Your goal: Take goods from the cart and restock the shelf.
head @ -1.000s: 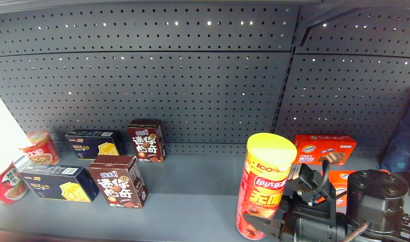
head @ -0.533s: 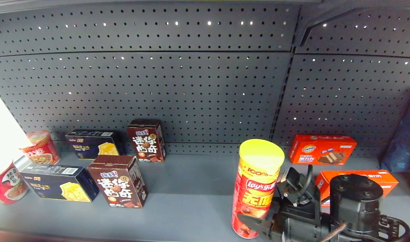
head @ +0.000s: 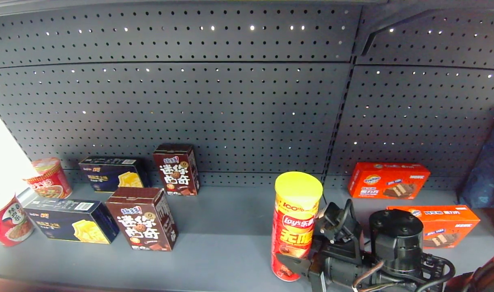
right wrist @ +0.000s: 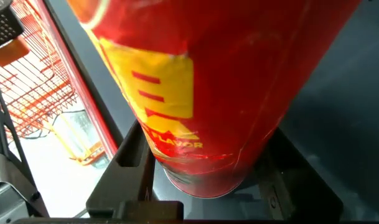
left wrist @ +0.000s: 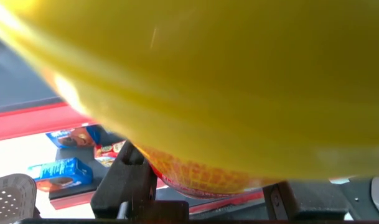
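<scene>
Head view showed a dark grey metal shelf point(head: 230, 251) backed by a perforated grey panel point(head: 230, 113). At its left end stood two red noodle cups point(head: 48, 177) point(head: 5, 221), then two dark blue cartons point(head: 72, 221) point(head: 113, 173) and two brown cartons point(head: 143, 219) point(head: 177, 169), all well apart from my work. To the right lay two orange cartons point(head: 386, 180) point(head: 437, 225), one behind the other, and a blue bag point(head: 488, 170) leaned at the far edge. The nearer orange carton sat just beside my right arm.

My right claw point(head: 290, 263) was closed narrowly around the foot of a tall red cylindrical crisp can with a yellow lid point(head: 295, 227). It stood upright near the shelf's front, between the brown cartons and the orange ones. I could not tell whether its base touched the board. In the right wrist view my fingers point(right wrist: 130, 158) pressed the can's lower wall. My left claw point(left wrist: 201, 193) gripped another yellow-lidded crisp can.

Compared with a second before, the can and my right claw had shifted leftward and lower in view. That uncovered nearly all of the nearer orange carton.
</scene>
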`<state>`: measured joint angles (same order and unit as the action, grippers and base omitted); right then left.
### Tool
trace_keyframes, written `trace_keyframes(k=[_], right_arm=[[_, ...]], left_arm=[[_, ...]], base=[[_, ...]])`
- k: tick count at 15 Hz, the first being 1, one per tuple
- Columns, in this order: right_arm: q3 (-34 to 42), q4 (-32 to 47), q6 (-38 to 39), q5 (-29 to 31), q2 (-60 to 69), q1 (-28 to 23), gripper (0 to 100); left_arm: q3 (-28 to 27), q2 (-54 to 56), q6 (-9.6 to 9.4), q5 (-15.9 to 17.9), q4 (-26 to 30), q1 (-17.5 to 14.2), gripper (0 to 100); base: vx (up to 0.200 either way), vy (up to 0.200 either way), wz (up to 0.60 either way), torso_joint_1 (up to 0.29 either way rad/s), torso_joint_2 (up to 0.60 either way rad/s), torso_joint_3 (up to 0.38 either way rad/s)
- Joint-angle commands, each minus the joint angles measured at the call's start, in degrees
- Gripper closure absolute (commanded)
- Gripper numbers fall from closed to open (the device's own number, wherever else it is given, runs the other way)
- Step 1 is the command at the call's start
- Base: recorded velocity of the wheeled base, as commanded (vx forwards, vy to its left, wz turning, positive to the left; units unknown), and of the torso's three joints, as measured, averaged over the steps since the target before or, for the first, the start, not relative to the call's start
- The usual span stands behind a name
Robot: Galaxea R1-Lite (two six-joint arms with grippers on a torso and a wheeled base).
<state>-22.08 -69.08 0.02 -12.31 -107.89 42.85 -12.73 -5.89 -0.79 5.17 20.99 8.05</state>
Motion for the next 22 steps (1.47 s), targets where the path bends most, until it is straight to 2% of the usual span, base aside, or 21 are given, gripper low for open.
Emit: trace_keyframes(k=[1,2,3,9,12,14,16,18,20,21,22], right_arm=[[-0.16,0.0,-0.02,-0.08,-1.01,0.04,100],[-0.16,0.0,-0.02,-0.08,-1.01,0.04,100],[-0.07,0.0,-0.2,-0.08,-1.01,0.04,0],[1.86,0.0,-0.38,0.71,1.01,0.39,0],[9.25,0.09,-0.29,2.03,11.82,-0.14,0],[13.82,0.62,-0.46,2.03,19.64,-2.33,0],[14.96,4.05,-1.61,2.03,28.61,-2.68,0],[10.92,18.02,-3.19,2.47,38.37,-3.3,0],[3.36,37.18,-3.19,7.21,47.59,-3.04,0],[2.74,39.11,-3.19,7.83,48.47,-2.95,0],[0.54,50.71,-3.19,12.4,54.71,-1.89,0]], left_arm=[[0.16,-0.09,0.0,0.02,0.01,-0.05,100],[0.16,-0.09,0.0,0.02,-0.07,-0.05,100],[0.16,-0.09,0.0,0.02,-0.07,-0.05,100],[0.07,-0.09,-0.09,0.02,-0.43,-0.05,100],[-0.28,-0.09,-0.35,-0.25,-4.64,-0.05,100],[-0.46,-0.09,-0.35,-0.6,-4.73,-0.05,100],[-0.9,-0.09,-0.61,0.02,-4.91,-0.05,100],[-4.06,-0.09,-0.97,1.6,-5.88,0.04,100],[-11.62,-3.34,-1.05,2.48,-5.52,0.48,100],[-12.5,-4.13,-1.05,2.74,-5.52,0.48,100],[-20.06,-10.9,-1.14,6.26,-5.52,0.92,100]], base=[[0.0,0.0,0.0,0.0,0.0,0.0],[0.0,0.0,0.0,0.0,0.0,0.0],[0.0,0.0,0.0,0.0,0.0,0.0],[0.0,0.0,0.0,0.0,0.0,0.0],[0.0,0.0,0.0,0.0,0.0,0.0],[0.0,0.0,0.0,0.0,0.0,0.0],[0.0,0.0,0.0,0.0,0.0,0.0],[0.0,0.0,0.0,0.0,0.0,0.0],[0.0,0.0,0.0,0.0,0.0,0.0],[0.0,0.0,0.0,0.0,0.0,0.0],[0.0,0.0,0.0,0.0,0.0,0.0]])
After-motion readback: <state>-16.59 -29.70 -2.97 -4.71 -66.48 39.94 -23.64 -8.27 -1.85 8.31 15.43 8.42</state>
